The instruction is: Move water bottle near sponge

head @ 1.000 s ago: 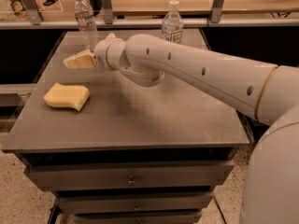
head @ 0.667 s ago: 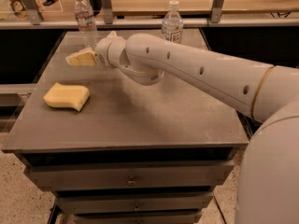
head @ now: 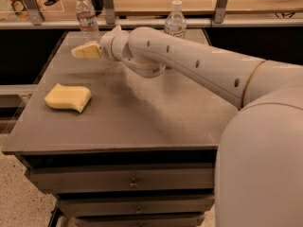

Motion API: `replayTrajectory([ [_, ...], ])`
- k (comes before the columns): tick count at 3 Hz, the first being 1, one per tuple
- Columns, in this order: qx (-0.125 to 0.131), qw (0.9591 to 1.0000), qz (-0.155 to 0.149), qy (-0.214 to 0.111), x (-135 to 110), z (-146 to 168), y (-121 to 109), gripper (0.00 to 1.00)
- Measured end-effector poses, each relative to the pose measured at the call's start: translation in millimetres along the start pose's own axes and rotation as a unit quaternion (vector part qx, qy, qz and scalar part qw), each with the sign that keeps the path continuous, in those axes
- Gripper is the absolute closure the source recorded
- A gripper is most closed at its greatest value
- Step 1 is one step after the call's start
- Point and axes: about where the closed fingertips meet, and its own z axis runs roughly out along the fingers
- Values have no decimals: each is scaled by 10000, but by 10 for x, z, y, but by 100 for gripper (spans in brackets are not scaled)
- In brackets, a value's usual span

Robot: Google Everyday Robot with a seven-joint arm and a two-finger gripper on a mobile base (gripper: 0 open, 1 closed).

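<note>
The water bottle (head: 87,17), slim, clear and ribbed with a white cap, stands upright at the far left corner of the table. The sponge (head: 68,97), a pale yellow wavy block, lies flat near the table's left edge, well in front of the bottle. My gripper (head: 85,51) reaches in from the right, hovers over the table's far left part just in front of and below the water bottle, and holds nothing that I can see. It stands apart from the sponge.
A second bottle (head: 175,21) with a large white label stands at the table's far edge, partly behind my arm (head: 189,63). The grey table (head: 142,122) has drawers below. A shelf rail (head: 151,22) runs behind the table.
My gripper has moved a little farther back, closer to the water bottle. The bottles and the sponge have not moved.
</note>
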Motion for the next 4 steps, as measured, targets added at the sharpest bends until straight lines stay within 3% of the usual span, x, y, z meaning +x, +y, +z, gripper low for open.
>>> replayTrajectory([
  [4,280,9996,30,23,-187,723,-383,0],
])
